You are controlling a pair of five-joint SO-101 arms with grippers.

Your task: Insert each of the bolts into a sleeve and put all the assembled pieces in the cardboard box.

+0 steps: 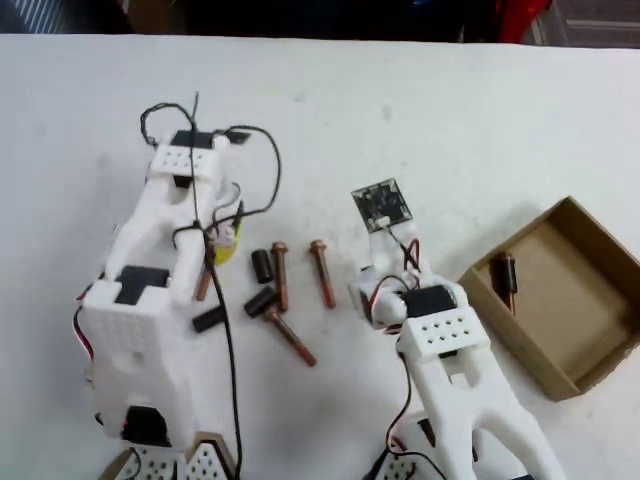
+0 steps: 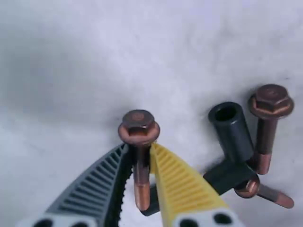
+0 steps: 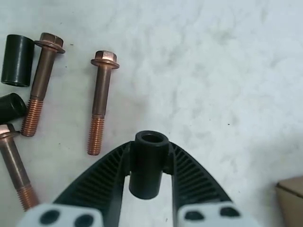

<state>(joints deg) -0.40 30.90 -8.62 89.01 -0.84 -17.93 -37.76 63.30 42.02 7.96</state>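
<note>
White smudged table point(image 1: 400, 110), dark room point(image 1: 300, 15) at 12 o'clock, cardboard box point(image 1: 510, 335) at 3 o'clock. The left gripper point(image 2: 139, 149) clamped a bolt point(image 2: 138, 127); the right gripper point(image 3: 148, 146) clamped a sleeve point(image 3: 148, 170).

Copper bolts point(image 3: 102, 101), black sleeves point(image 3: 18, 60), tan cardboard box point(image 1: 575, 300), ribbed fingers point(image 2: 177, 184) yellow and seemingly grey
</note>
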